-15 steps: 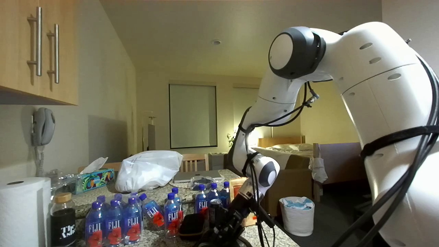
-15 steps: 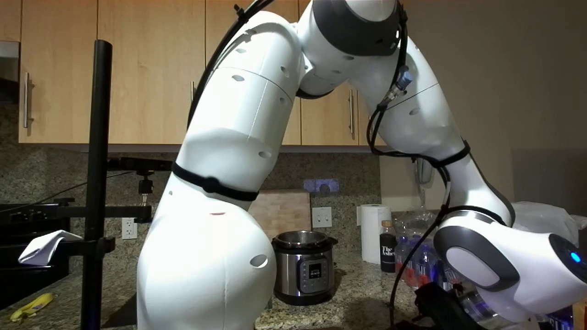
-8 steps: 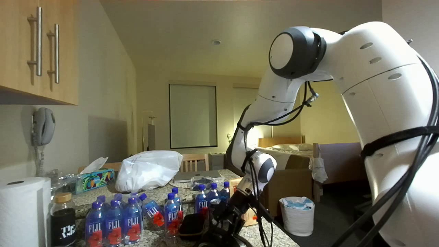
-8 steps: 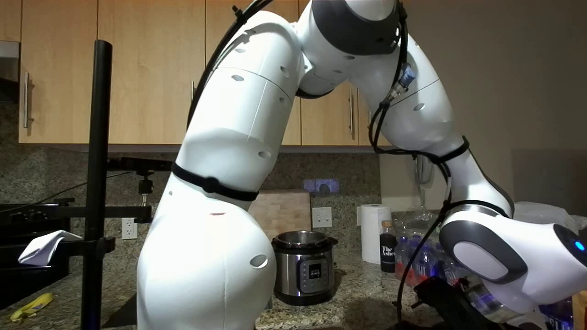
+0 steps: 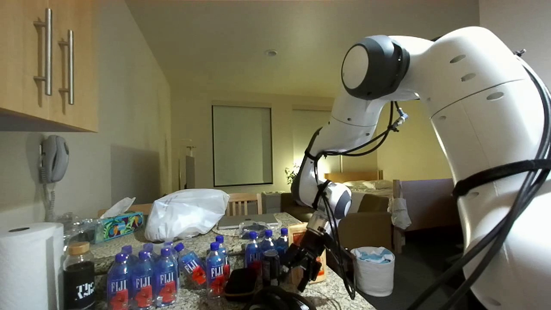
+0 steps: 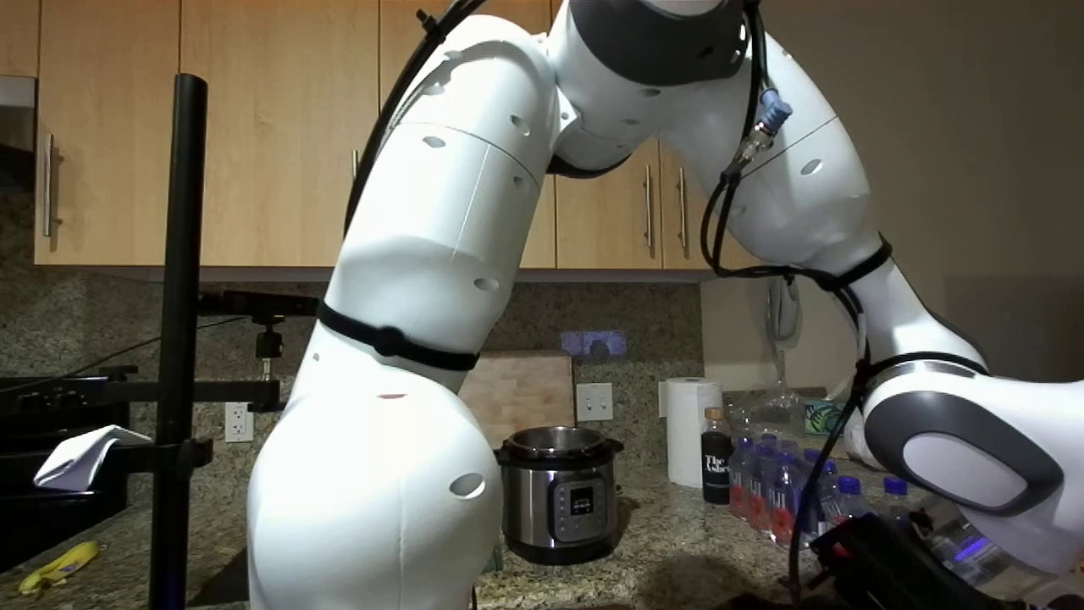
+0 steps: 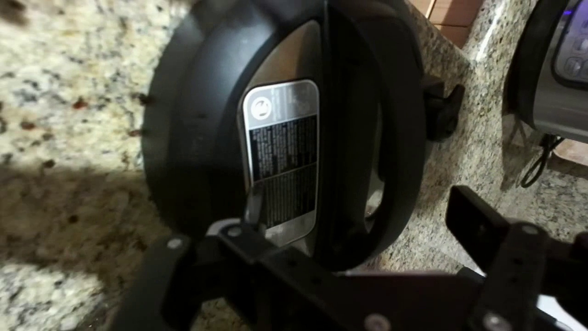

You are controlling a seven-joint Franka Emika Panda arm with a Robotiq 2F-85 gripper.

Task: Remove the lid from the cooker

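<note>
The cooker [image 6: 561,500], a steel pot with a black rim, stands on the counter with its inner pot uncovered; its side shows at the top right of the wrist view. The lid [image 7: 197,110], broad and black with a label and a raised handle, lies apart from it on the granite. Only the lid's dark upper part [image 5: 275,298] shows at the bottom of an exterior view. My gripper [image 7: 354,204] is open, its fingers wide apart with nothing gripped, just over the lid's near side. In an exterior view the gripper [image 5: 294,280] hangs above and behind the lid.
Several blue-capped bottles [image 5: 165,280] crowd the counter. A dark can [image 5: 270,267], a black case [image 5: 241,282] and a paper bag [image 5: 298,230] stand close to the gripper. A paper towel roll [image 6: 693,432] stands by the wall; a black pole [image 6: 178,339] rises beside the arm.
My gripper's fingers have spread apart and come away from the lid. The forearm and gripper have risen slightly and shifted rightward in both exterior views, while the lid stays on the counter.
</note>
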